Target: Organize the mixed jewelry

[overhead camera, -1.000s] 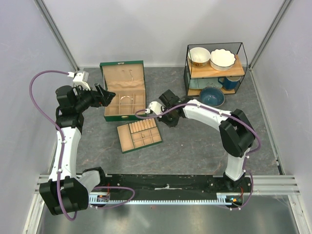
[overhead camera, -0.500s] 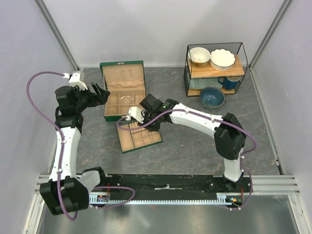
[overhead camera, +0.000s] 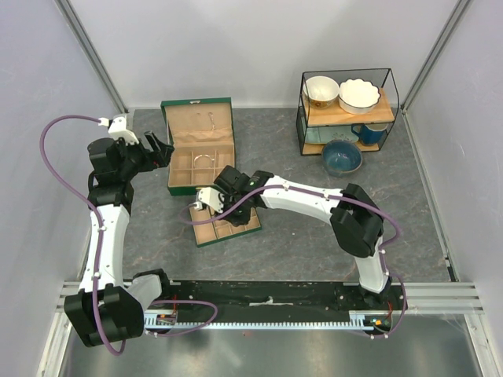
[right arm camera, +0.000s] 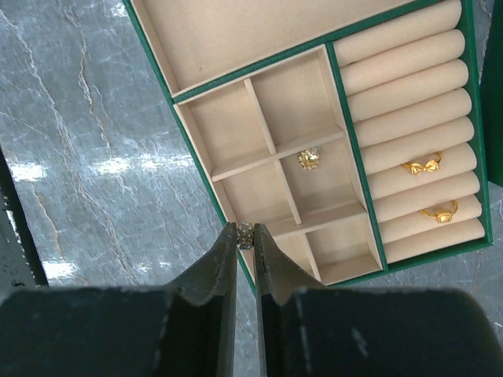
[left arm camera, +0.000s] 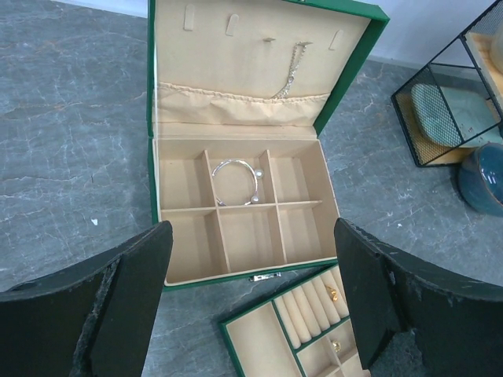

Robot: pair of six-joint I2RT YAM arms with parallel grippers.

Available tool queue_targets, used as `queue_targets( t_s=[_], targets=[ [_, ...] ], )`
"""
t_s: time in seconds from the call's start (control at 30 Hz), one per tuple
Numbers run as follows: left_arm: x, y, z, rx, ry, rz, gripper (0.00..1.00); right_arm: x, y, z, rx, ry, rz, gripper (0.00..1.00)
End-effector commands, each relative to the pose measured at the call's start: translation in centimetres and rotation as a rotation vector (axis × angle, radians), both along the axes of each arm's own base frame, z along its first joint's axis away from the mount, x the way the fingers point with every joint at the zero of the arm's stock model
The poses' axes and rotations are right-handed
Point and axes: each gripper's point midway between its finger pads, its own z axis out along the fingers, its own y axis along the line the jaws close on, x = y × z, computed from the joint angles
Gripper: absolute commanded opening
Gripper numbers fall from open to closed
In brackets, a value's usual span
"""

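My right gripper [right arm camera: 245, 235] is shut on a small sparkly stud [right arm camera: 246, 233], held over the near edge of the loose green tray [right arm camera: 313, 49]. The tray holds a gold stud [right arm camera: 308, 159] in one small cell and two gold rings [right arm camera: 422, 166] [right arm camera: 440, 213] on the roll slots. In the top view the right gripper [overhead camera: 222, 202] hovers over that tray [overhead camera: 206, 234]. My left gripper [left arm camera: 251, 302] is open and empty above the green box [left arm camera: 155, 169], where a silvery bangle [left arm camera: 234, 181] lies in a middle compartment. A chain [left arm camera: 289, 77] hangs in the lid.
A wire shelf [overhead camera: 346, 110] at the back right holds two bowls and a blue mug, with a blue bowl [overhead camera: 342, 155] on the table in front of it. Grey walls close the cell on both sides.
My right arm has swung left from beside the box to over the loose tray. My left gripper has pulled back a little to the left of the box.
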Motion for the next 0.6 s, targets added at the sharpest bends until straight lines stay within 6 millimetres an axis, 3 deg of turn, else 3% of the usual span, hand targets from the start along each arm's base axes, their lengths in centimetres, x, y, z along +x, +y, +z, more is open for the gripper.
queue_targets(
  t_s=[0.0, 0.57],
  targets=[
    [0.1, 0.3, 2.4, 0.009, -0.062, 0.012, 0.91, 0.0, 1.5, 0.3, 0.045, -0.001, 0.005, 0.17],
    [-0.1, 0.1, 2.2, 0.008, -0.059, -0.004, 0.91, -0.3, 1.7, -2.5, 0.005, 0.003, 0.022, 0.19]
  ],
)
